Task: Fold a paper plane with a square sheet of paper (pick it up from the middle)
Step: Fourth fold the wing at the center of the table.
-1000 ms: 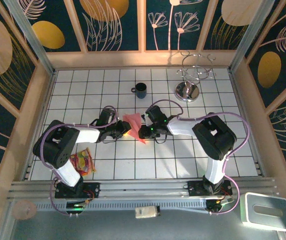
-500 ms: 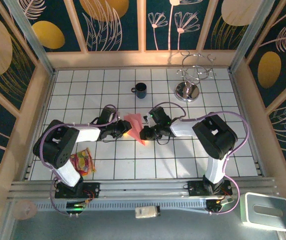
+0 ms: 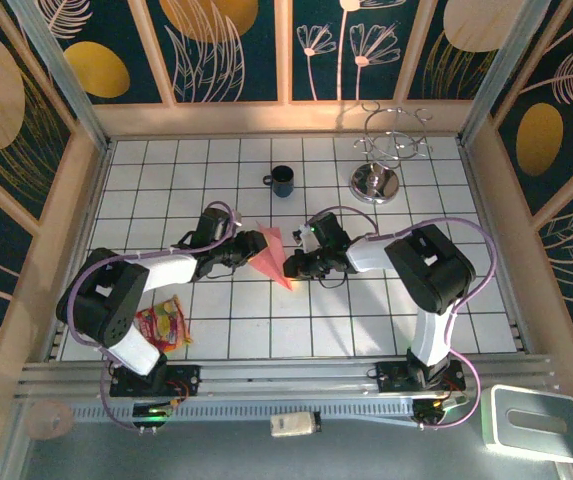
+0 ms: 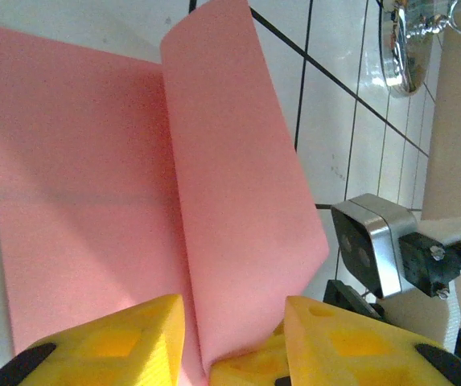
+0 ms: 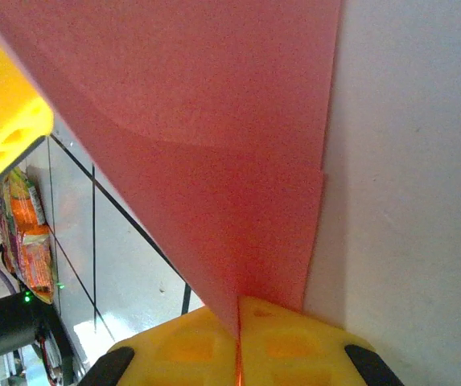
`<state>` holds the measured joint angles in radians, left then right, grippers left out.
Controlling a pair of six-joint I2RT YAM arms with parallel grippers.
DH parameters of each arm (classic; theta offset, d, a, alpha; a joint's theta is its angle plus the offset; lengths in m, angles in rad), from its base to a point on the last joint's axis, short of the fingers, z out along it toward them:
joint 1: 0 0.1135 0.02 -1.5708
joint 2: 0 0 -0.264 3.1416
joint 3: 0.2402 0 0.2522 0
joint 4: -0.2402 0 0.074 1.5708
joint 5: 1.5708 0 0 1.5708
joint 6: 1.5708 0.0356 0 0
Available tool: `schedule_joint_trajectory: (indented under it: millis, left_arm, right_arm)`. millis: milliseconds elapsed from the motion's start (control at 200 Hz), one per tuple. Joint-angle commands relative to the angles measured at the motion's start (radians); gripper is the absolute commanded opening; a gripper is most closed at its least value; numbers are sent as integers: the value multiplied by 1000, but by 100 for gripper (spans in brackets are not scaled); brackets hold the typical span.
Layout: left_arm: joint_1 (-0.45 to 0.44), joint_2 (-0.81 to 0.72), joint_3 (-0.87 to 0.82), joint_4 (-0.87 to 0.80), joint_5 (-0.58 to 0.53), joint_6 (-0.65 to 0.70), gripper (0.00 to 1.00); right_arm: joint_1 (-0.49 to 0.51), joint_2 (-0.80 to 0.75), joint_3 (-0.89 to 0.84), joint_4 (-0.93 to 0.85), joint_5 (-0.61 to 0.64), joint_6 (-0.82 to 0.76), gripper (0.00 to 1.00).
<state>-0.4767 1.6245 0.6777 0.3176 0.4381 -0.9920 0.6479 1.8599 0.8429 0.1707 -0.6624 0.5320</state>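
Two grippers meet over the middle of the white tiled table [image 3: 346, 320], and the paper plane [image 3: 271, 255] lies between them: a pink-red fold, wide at the far end and narrowing to a point toward the near edge.

The right gripper [image 5: 238, 320] sits at the narrow end. Its yellow fingers are pressed together on the paper, and in the right wrist view the sheet runs straight into the seam between the pads with no gap.

The left gripper [image 4: 234, 342] stands at the wider end with its fingers [image 4: 109, 346] apart. One flap of the plane curls up along the centre crease between them while the other half lies flat on the tiles. The gap is far wider than the paper — nothing is clamped, though I cannot tell whether a pad brushes the sheet.

A dark mug [image 3: 282, 180] stands upright farther back, well apart from the plane. A chrome wire stand [image 3: 376, 183] is to the mug's right, and a bright snack packet [image 3: 163, 325] lies beside the left arm.
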Motion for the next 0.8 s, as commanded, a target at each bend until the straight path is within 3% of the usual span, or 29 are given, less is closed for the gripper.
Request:
schedule_joint_trajectory:
  millis: [0, 190, 601, 796]
  left_arm:
    - [-18, 33, 33, -12, 10, 40, 40]
    - [-39, 73, 102, -151, -74, 102, 44]
    - [-56, 160, 164, -221, -99, 132, 48]
    - [-57, 172, 166, -276, -156, 123, 45]
  right_arm:
    - [-7, 19, -11, 21, -36, 10, 9]
    - [-10, 21, -11, 18, -37, 10, 10]
    - [-10, 30, -9, 16, -45, 11, 10]
    - [-10, 29, -8, 20, -46, 16, 11]
